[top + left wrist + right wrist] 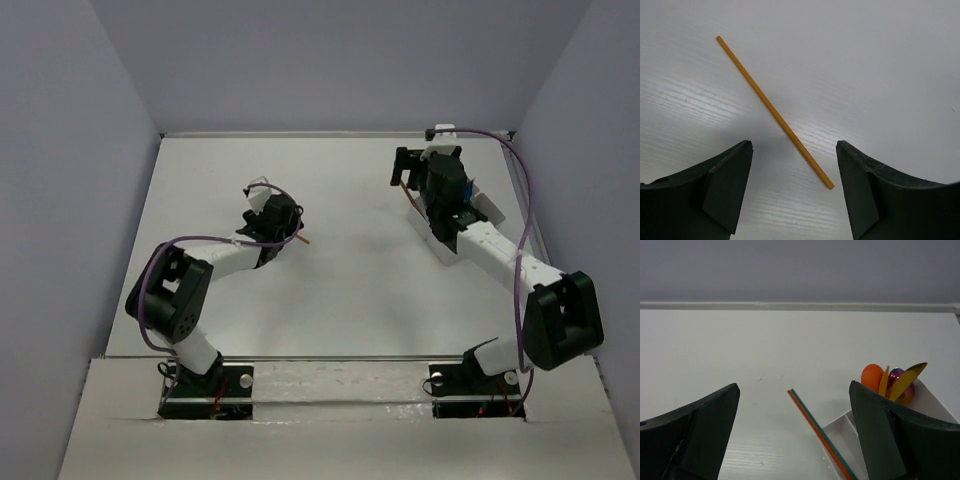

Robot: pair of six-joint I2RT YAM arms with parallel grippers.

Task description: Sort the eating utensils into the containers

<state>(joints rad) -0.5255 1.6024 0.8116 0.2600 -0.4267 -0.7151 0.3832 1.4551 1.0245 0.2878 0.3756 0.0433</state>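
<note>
A thin orange stick-like utensil (772,110) lies flat on the white table, slanting from the upper left to the lower right. My left gripper (794,145) is open above it, and the stick's near end lies between the two fingers (725,185) without touching them. In the top view the stick's tip (304,240) pokes out beside the left gripper (283,226). My right gripper (794,390) is open and empty over the white divided container (840,440). An orange and a green stick (812,422) lean out of one compartment. An orange spoon (871,376), a yellow utensil (905,380) and a purple spoon (896,374) stand in another.
The container (487,207) sits at the back right, mostly hidden under the right arm in the top view. Grey walls enclose the table on the left, back and right. The back edge (800,305) is close beyond the right gripper.
</note>
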